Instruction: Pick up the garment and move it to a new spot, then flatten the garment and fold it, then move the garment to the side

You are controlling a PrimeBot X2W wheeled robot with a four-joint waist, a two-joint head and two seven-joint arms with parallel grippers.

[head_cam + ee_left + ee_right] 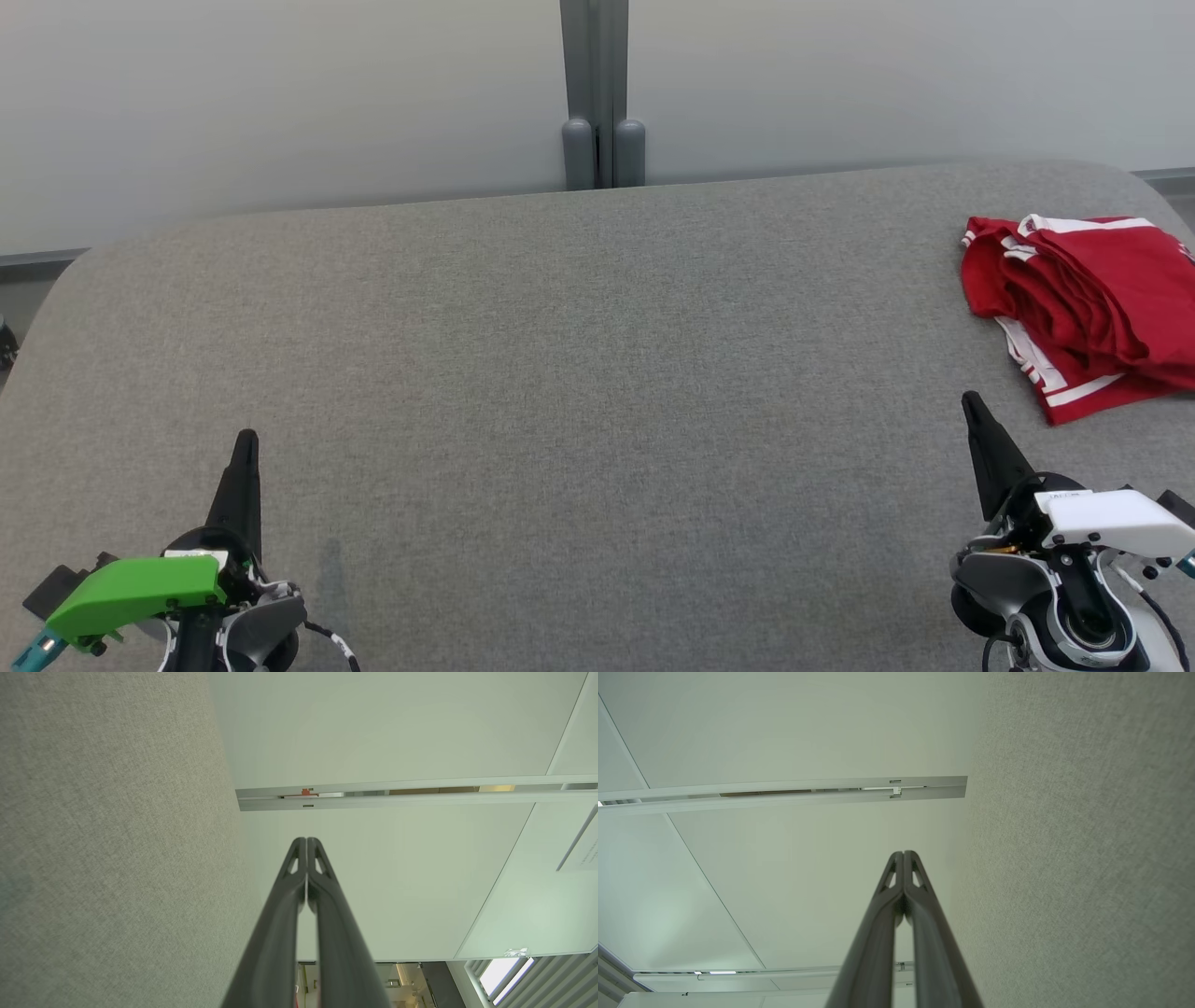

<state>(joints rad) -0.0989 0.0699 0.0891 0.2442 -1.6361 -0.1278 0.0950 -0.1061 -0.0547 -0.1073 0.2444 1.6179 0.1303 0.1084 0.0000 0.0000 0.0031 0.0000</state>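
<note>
Gripper by gripper we find the same thing. Our left gripper point(245, 446), low at 7 o'clock in the head view, has its two dark fingers pressed together to a single point and holds nothing. Our right gripper point(973, 406), low at 5 o'clock, is pinched closed and empty as well. Each wrist view confirms it: the fingertips meet with no cloth between them and point along the grey table point(560, 373) toward the pale partition wall point(280, 93). The red garment point(1083, 299) with white stripes lies at about 2 o'clock on the table, close to the right edge and partly cut off by the frame. It is near the right gripper's tip, at its 1 o'clock, but apart from it. It sits as a compact stack of layers rather than spread out, though its edges are uneven and rumpled. We can read this two ways: either the fold is done and the garment is parked at the side, or nothing has begun and every step lies ahead. The layered shape, the place at the side and both grippers resting clear lean us toward the first, but we cannot settle it.
</note>
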